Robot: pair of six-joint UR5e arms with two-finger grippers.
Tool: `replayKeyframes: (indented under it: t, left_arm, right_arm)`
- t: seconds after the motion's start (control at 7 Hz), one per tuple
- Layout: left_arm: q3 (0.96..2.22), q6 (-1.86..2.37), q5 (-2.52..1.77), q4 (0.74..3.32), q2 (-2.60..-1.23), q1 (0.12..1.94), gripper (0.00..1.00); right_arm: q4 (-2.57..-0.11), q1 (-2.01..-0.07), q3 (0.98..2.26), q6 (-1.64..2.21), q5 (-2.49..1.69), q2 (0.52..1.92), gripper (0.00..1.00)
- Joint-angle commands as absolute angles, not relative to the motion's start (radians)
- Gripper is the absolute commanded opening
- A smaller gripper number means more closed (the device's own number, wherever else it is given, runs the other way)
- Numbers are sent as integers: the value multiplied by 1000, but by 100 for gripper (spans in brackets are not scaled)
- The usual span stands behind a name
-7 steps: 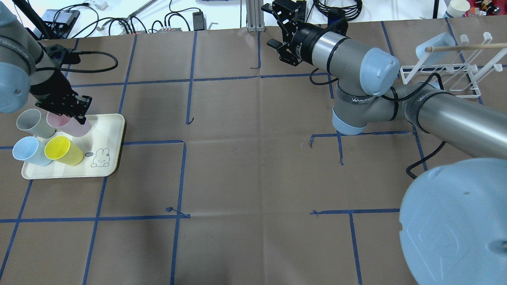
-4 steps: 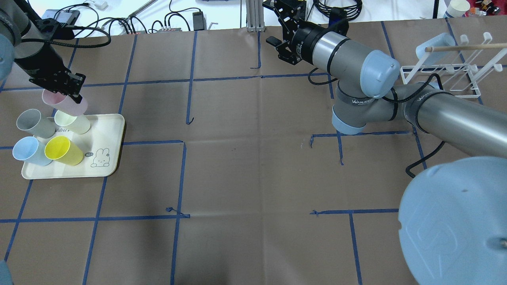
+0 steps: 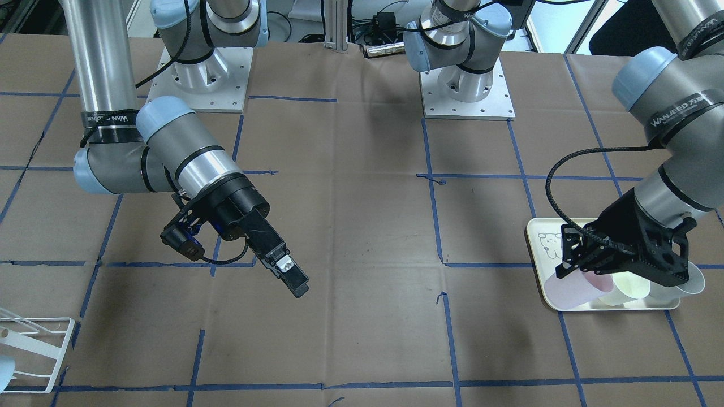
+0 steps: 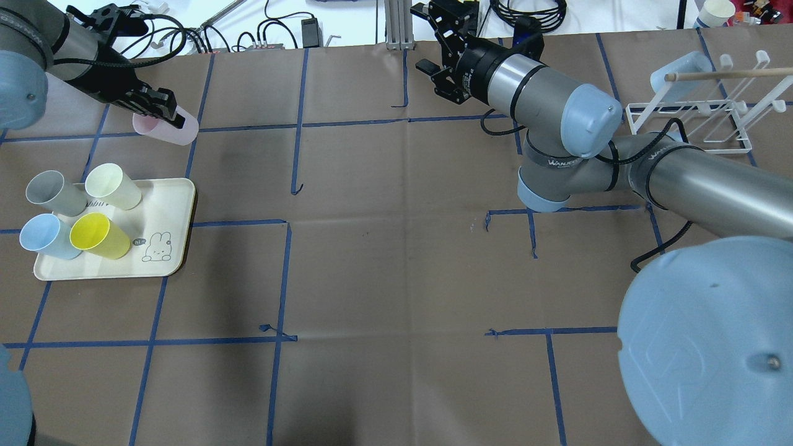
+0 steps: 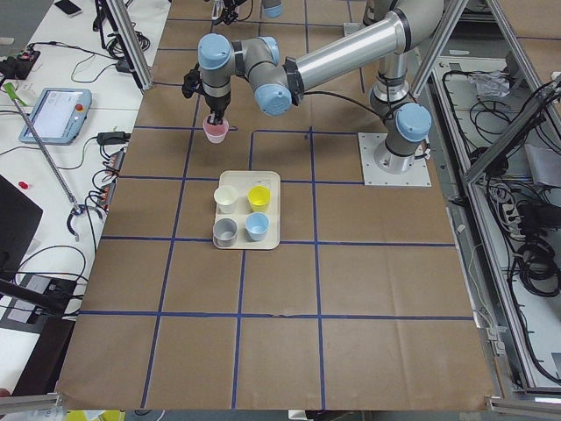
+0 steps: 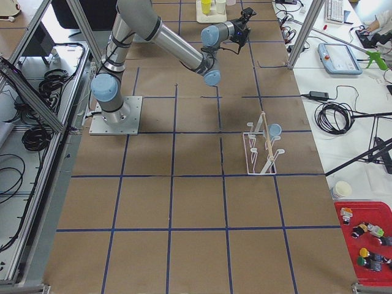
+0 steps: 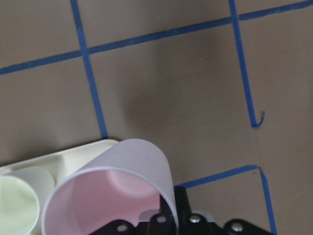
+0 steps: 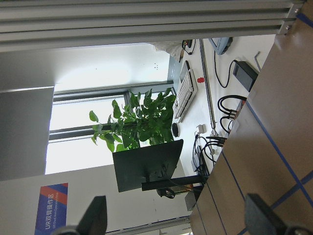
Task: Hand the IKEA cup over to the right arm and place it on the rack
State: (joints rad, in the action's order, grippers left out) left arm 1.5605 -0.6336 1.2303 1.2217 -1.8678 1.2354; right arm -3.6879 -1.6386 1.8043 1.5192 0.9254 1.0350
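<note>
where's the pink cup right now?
Overhead view, upper left: the pink cup hangs tilted in the left gripper, off the cream tray, just beyond its far edge.

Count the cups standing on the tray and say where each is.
4. Overhead view: grey cup far-left, cream cup far-right, blue cup near-left, yellow cup near-right. None seems hidden.

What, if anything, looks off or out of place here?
Nothing stands out. The pink cup is tilted only because the left gripper holds it by the rim, away from the tray; the four cups on the tray stand upright, nothing is spilled, and a blue cup hangs on the rack.
</note>
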Motion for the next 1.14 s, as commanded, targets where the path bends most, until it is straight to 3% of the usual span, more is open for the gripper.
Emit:
replayKeyframes:
  t: [0.0,0.57,1.0]
  left_arm:
    - [1574,-707,1061,1177,-1899,1236,0]
    - [1639,-810,781,996,-1971,1261,0]
    - [1684,-815,583,705,-2038,1320,0]
  right_arm:
    - [-3753,-1638,1804,1520,927,1011,100]
    - [-3787,-1640,1805,1555,928,1012,100]
    - [-3812,-1641,1805,1557,968,1014,100]
